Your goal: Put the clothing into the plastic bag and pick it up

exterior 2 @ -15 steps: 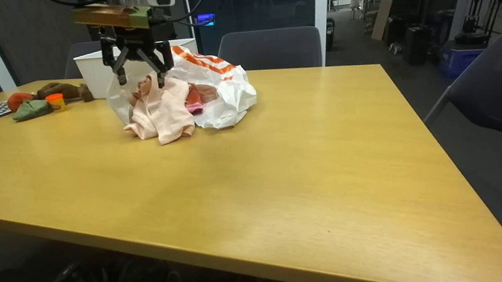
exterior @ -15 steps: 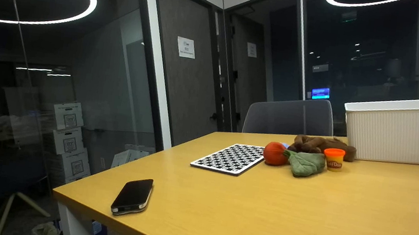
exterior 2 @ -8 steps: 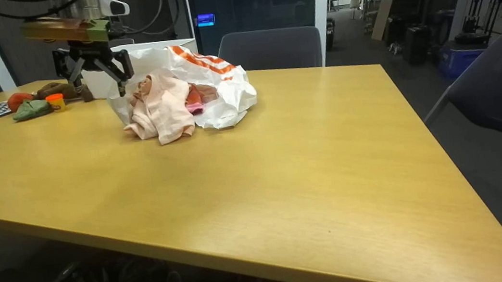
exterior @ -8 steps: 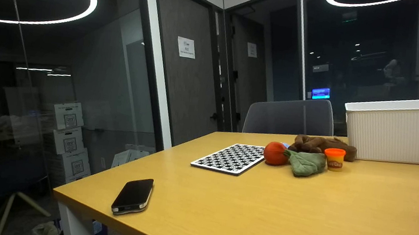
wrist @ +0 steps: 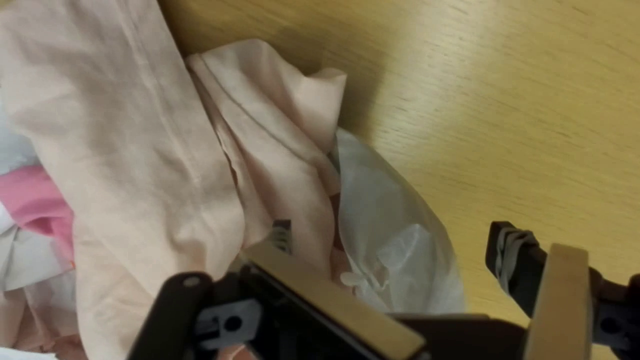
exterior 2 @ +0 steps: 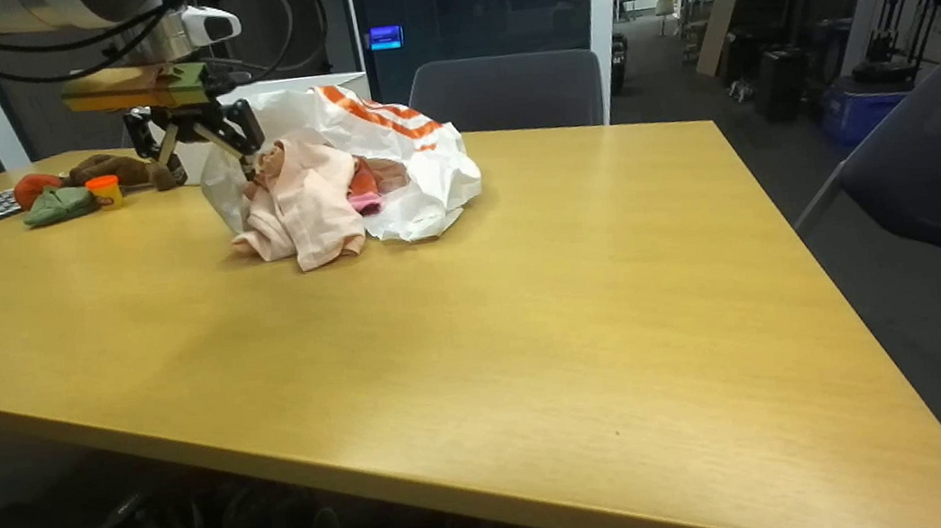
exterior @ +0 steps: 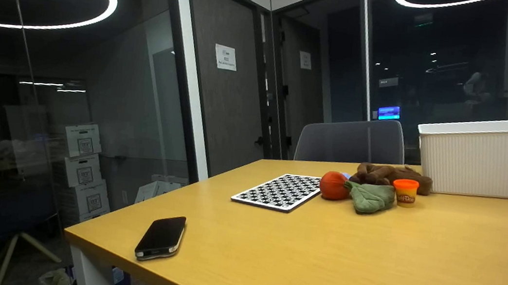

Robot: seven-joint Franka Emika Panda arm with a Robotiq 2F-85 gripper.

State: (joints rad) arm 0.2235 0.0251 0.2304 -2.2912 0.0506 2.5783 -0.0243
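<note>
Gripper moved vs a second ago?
Yes: in an exterior view the gripper has shifted left and slightly down in the picture, toward the orange-lidded tub.

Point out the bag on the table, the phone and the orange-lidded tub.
Bag (exterior 2: 435, 185): in an exterior view, crumpled white side below the stripes.
Phone (exterior: 161, 237): in an exterior view, dark upper face.
Tub (exterior: 405, 198): in an exterior view, label below the lid.

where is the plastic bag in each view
In an exterior view: plastic bag above-left of centre, behind pale pink clothing.
In an exterior view with a phone: not in it.
Wrist view: plastic bag below-right of centre, also at left edge.
Shared landmark: yellow table.
</note>
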